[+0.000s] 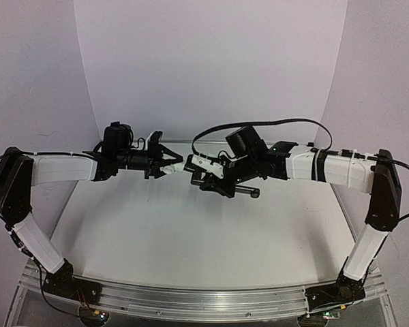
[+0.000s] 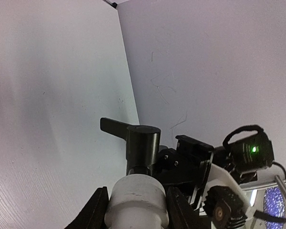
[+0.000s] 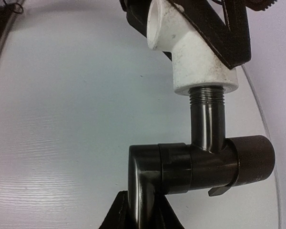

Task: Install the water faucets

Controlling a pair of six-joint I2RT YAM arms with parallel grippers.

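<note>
High between the arms, our left gripper (image 2: 136,210) squeezes the small white plastic pipe piece (image 3: 193,55), and our right gripper (image 3: 140,217) pinches the black metal tap (image 3: 207,160) by its bent pipe. We think the tap is hard, smooth and slippery, so grip near the bend. How deep its screw end sits inside is hidden.

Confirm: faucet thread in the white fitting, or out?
Partly in. Right wrist view: the threaded stem of the black faucet enters the white fitting, with several threads exposed below its rim.
</note>
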